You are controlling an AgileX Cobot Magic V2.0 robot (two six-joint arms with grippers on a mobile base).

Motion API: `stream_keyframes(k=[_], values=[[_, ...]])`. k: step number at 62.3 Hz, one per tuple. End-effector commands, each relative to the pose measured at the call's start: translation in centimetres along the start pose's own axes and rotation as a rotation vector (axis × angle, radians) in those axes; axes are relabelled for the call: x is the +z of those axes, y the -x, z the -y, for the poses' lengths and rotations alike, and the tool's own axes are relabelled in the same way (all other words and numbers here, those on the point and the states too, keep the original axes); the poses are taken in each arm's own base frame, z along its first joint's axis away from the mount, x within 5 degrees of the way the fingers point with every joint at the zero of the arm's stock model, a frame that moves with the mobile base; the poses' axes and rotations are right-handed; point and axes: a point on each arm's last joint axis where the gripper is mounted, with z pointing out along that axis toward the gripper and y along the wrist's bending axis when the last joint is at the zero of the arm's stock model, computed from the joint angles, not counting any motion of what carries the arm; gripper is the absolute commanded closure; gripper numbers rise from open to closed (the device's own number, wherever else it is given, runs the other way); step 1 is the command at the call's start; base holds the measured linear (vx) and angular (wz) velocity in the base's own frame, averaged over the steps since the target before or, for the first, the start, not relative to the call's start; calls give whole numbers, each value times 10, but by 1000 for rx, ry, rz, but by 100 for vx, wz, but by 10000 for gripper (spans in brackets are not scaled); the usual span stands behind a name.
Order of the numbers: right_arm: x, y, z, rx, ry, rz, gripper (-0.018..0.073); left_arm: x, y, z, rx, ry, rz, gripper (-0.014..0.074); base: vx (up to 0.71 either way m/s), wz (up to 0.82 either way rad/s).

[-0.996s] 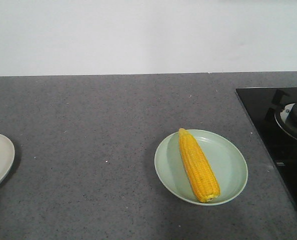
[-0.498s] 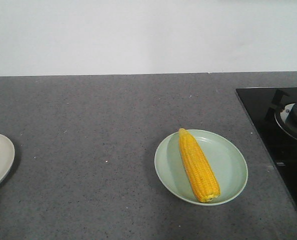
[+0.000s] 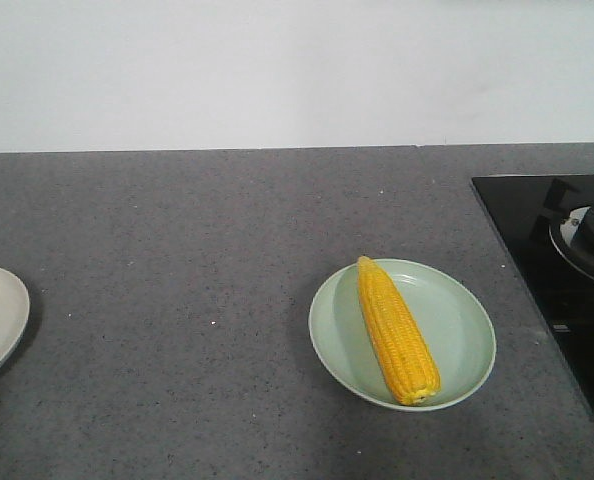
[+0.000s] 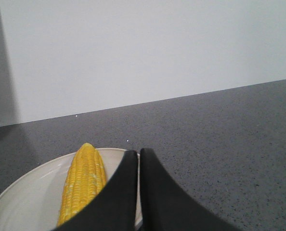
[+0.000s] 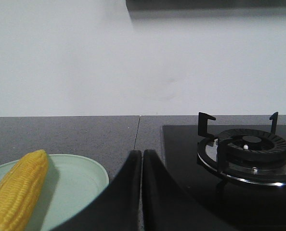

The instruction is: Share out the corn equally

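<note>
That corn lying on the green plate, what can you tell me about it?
The corn cob is whole and husked, bright yellow with neat rows of kernels. It tapers to a rounded tip pointing toward the wall, with its blunt end at the near rim. It lies flat and slightly diagonal across the pale green plate, touching only the plate. The right wrist view shows it beside the closed right gripper, which is not touching it.

A speckled grey counter is backed by a plain white wall; a black hob is set into its right edge
</note>
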Motion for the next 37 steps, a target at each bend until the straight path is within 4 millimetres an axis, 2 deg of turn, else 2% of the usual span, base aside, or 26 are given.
stream_keyframes(k=[1, 19, 37], values=[[0, 5, 0, -20, -3, 76, 564, -1, 7, 0, -14, 6, 91, 603, 0, 0], [0, 5, 0, -22, -3, 76, 564, -1, 7, 0, -14, 6, 91, 603, 0, 0], [0, 4, 0, -107, -1, 71, 564, -1, 7, 0, -14, 6, 91, 603, 0, 0]])
